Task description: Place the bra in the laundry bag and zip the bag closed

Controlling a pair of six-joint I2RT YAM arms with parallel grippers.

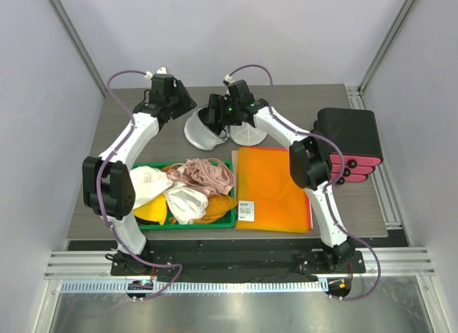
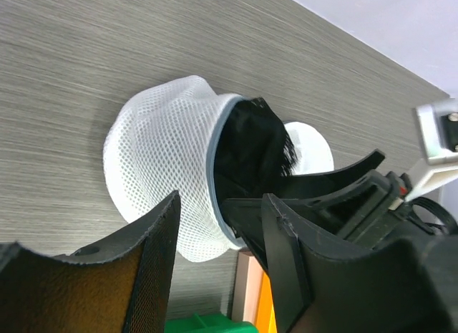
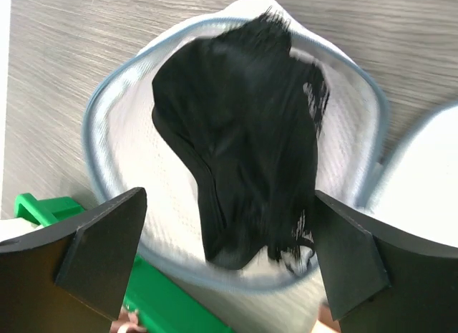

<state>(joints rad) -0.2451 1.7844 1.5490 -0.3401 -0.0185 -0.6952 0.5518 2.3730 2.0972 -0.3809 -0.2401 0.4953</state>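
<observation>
Bra [image 3: 236, 154] mostly inside laundry bag [image 2: 157, 168]; right gripper [image 3: 229, 243] gapes wide above. Left gripper [image 2: 222, 229] hangs beside the bag, empty. Next: tuck, zip.

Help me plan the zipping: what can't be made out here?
- Zipper slider on the laundry bag: not found in any view; too small or blurred.
- Bag's mouth, top view: hidden by the right gripper.
- Lower end of the bra, left wrist view: behind the right gripper.

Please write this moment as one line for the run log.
bra: in bag, partly out | bag: unzipped | right gripper: open over bag | next: zip
</observation>
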